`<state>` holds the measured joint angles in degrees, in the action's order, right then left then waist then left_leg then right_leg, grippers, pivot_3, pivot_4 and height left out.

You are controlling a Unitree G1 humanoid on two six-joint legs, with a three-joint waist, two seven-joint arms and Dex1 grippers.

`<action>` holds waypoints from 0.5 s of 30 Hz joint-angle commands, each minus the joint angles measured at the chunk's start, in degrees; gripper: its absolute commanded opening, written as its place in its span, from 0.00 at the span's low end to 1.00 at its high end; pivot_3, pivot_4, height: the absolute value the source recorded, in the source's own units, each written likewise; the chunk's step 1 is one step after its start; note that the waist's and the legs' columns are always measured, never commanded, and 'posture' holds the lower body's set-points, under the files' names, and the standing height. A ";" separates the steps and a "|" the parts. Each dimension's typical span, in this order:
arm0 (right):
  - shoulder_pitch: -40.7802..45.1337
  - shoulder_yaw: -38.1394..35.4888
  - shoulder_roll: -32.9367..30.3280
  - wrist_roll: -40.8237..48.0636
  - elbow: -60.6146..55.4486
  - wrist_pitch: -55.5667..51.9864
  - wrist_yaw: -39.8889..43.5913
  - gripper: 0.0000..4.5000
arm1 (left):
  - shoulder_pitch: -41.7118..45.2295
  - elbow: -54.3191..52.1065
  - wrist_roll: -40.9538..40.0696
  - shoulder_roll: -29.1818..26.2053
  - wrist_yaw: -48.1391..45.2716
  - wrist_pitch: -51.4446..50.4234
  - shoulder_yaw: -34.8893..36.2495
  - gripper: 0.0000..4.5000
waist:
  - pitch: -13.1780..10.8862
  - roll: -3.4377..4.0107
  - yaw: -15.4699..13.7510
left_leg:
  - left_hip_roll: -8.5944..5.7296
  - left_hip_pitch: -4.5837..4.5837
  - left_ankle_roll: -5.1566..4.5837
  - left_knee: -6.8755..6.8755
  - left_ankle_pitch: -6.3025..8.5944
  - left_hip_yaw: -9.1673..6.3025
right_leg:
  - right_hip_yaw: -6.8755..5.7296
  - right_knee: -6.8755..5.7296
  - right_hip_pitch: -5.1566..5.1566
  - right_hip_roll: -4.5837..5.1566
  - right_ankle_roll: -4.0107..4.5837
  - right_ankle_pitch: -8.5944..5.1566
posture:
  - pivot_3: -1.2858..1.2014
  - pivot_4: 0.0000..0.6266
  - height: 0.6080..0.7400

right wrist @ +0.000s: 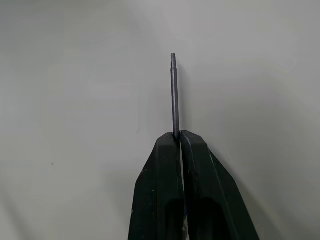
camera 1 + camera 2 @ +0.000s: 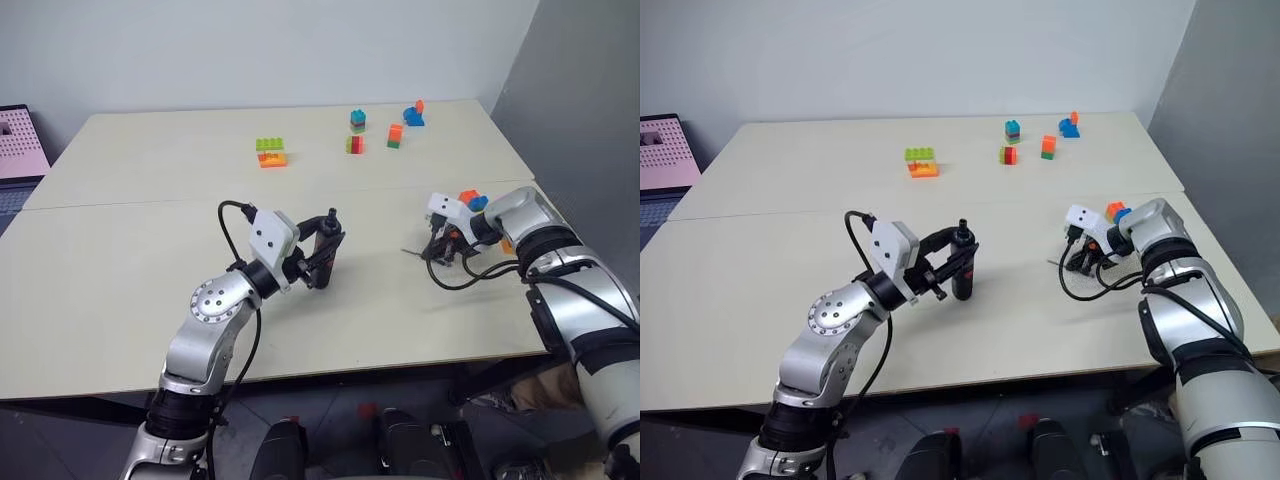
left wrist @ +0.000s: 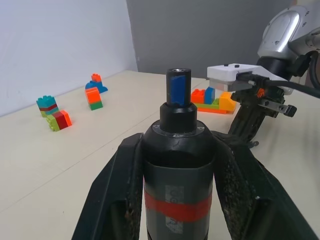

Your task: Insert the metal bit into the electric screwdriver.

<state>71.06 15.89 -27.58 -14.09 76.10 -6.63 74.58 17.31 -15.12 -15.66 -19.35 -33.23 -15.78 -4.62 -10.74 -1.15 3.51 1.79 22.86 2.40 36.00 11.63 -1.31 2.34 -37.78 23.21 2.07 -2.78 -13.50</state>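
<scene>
My left gripper is shut on the electric screwdriver, a black tool held upright over the middle of the table. Its red band and open, blue-taped top face the left wrist view. To the right, my right gripper points down at the table top. In the right wrist view its fingers are shut on the metal bit, a thin dark rod that sticks out past the fingertips, over the table surface. The two grippers are well apart.
Several coloured toy brick stacks stand at the back of the table: a green and orange stack, a small one, another and a blue one. An orange and blue stack sits just behind my right wrist. A pink object lies far left.
</scene>
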 commanded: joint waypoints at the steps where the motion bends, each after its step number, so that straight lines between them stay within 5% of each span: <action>1: 0.68 -4.72 -1.14 4.01 -3.71 0.75 0.10 0.00 | 0.25 1.77 1.30 -0.81 1.08 -0.76 0.78 0.36 | 0.00 0.00 0.00 | 0.00 0.00 0.00 0.00 0.00 0.00 | 0.00 0.00 0.00 0.00 0.00 0.00 | 0.52 0.24 1.00; 8: -3.22 -13.53 -1.26 12.09 -12.63 0.16 -4.50 0.00 | 1.68 3.33 1.01 -0.59 1.54 1.27 2.18 0.36 | 0.00 -0.01 0.04 | 0.00 0.02 0.00 -0.01 0.00 -0.01 | 0.01 0.01 0.01 0.00 0.00 0.00 | 0.52 0.24 1.00; 15: -17.30 -22.58 2.09 25.13 -46.84 -13.86 -12.38 0.00 | 2.17 2.90 1.27 3.12 7.28 1.98 3.17 0.36 | -0.02 -0.02 -0.05 | 0.00 0.09 0.00 -0.06 0.00 -0.02 | 0.02 0.05 0.06 -0.01 -0.26 0.14 | 0.52 0.24 1.00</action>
<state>55.43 -3.45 -26.26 5.90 41.54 -15.73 65.27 18.89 -11.90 -15.62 -16.79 -28.85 -14.51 -3.70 -10.77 -1.17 3.46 1.79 22.96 2.40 35.94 11.63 -1.34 2.36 -37.72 23.28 2.05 -3.08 -13.34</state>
